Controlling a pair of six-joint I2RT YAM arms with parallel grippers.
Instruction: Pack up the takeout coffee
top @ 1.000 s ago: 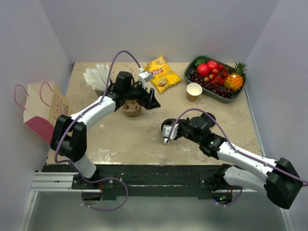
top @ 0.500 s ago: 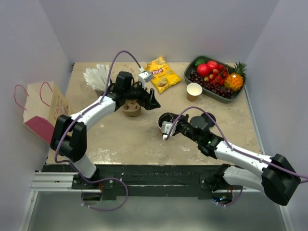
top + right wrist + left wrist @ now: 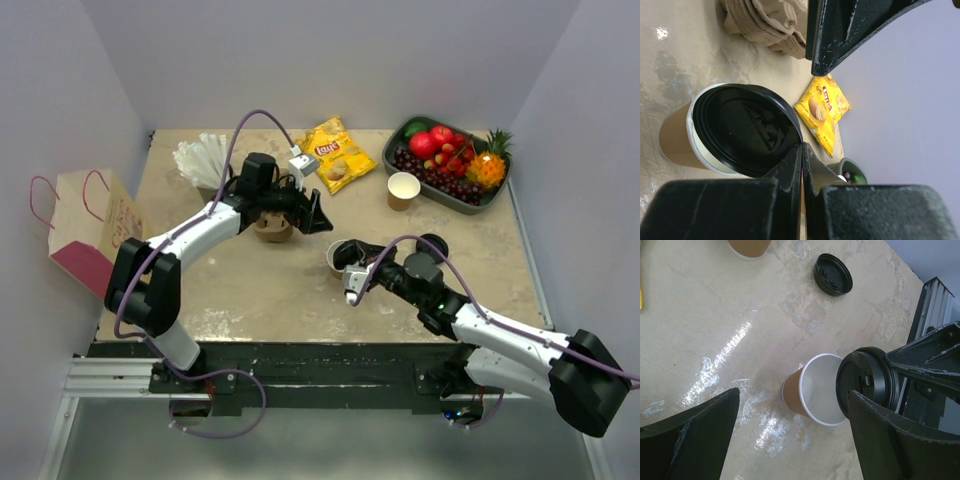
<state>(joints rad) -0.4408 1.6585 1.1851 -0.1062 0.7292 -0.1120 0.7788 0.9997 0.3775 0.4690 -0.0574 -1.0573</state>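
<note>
Right jaws: pressed together on the rim of the lid [image 3: 867, 385]; the right gripper [image 3: 802, 152] holds it by that edge.
Left jaws: spread wide with nothing gripped; the left gripper [image 3: 312, 212] hangs above the table [image 3: 250, 290], over the right side of the cup carrier [image 3: 270, 230].
Cup: the tan cup [image 3: 792, 392] stands upright mid-table, just ahead of the right gripper and below the left one.
Lid over cup: it hangs at the cup's mouth, shifted toward the right arm and not seated; from the left wrist most of the white inside shows.
Near neighbours: the cup carrier sits just behind and left of the cup; a loose lid [image 3: 433, 245] lies flat near its right.
Far side: a second cup [image 3: 403, 190], a chips bag [image 3: 335, 153] and a fruit tray [image 3: 398, 140] sit well apart from the cup.
Left edge: a paper bag [image 3: 85, 230] stands there.
Open room: bare tabletop runs from the cup to the near edge and leftward.
</note>
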